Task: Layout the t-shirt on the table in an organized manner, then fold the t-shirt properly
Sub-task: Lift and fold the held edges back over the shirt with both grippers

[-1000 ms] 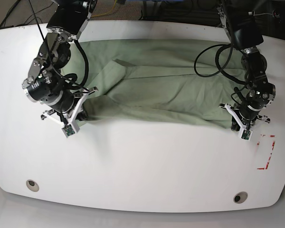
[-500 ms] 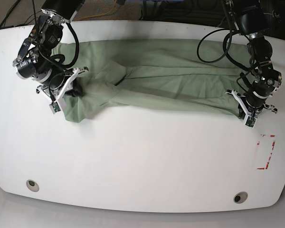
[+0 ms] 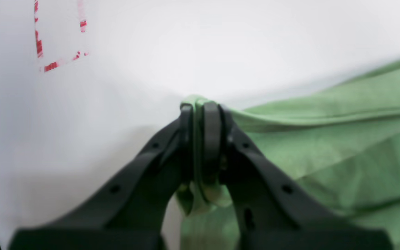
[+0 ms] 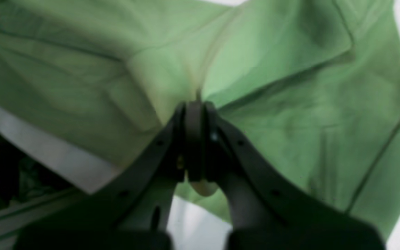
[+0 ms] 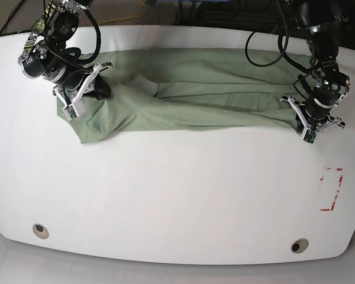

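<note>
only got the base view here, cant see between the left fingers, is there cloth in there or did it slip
Observer: Left wrist view shows the left gripper shut on a fold of the t-shirt, cloth bunched between its fingers.
Operator: and the right one
Observer: The right gripper is shut too, with cloth pinched at its tips.
Operator: anything near the left tips
Observer: The rest of the t-shirt on one side, bare table on the other; the red tape marks lie well off to the side.
</note>
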Controlling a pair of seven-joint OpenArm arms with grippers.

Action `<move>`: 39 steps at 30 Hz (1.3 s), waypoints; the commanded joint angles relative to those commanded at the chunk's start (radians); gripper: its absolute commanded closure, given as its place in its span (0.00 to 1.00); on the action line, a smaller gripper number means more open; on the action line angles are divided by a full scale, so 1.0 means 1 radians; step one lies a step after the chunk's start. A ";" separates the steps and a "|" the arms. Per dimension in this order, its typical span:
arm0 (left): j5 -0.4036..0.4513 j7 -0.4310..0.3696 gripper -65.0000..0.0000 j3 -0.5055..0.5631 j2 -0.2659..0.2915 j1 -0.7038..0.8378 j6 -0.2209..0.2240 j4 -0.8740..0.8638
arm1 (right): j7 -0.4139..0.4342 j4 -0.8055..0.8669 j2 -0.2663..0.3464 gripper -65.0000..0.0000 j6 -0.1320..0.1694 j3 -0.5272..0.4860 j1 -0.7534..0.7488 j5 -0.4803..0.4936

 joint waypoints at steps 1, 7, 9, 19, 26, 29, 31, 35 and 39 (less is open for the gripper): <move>0.000 0.000 0.96 0.000 -0.002 0.015 0.000 0.003 | 0.000 0.000 0.000 1.00 0.000 0.000 -0.012 0.000; 0.000 0.000 0.96 0.000 -0.002 0.057 0.000 0.005 | 0.000 0.000 -0.002 1.00 0.000 0.000 -0.031 0.002; 0.000 0.000 0.96 0.000 -0.002 0.069 0.000 0.005 | 0.000 0.000 -0.003 1.00 0.000 0.000 -0.040 0.002; 0.002 0.000 0.95 0.000 -0.020 0.100 0.000 -0.002 | 0.000 -0.002 0.002 1.00 0.000 0.000 -0.048 0.002; 0.003 0.048 0.82 0.000 -0.023 0.101 0.000 -0.002 | 0.000 -0.003 0.003 0.98 0.000 0.000 -0.048 -0.002; 0.003 0.061 0.68 0.000 -0.034 0.101 0.000 0.000 | 0.000 -0.003 0.009 0.86 0.000 0.000 -0.048 -0.005; 0.003 0.066 0.56 0.000 -0.040 0.101 0.000 0.000 | 0.000 -0.003 0.018 0.71 -0.007 0.002 -0.048 -0.005; 0.005 0.068 0.38 -0.003 -0.041 0.101 0.000 0.000 | 0.000 -0.003 0.023 0.36 -0.065 0.002 -0.048 -0.003; 0.005 0.068 0.34 -0.005 -0.057 0.103 0.000 0.005 | 0.000 -0.003 0.035 0.24 -0.073 0.002 -0.041 -0.003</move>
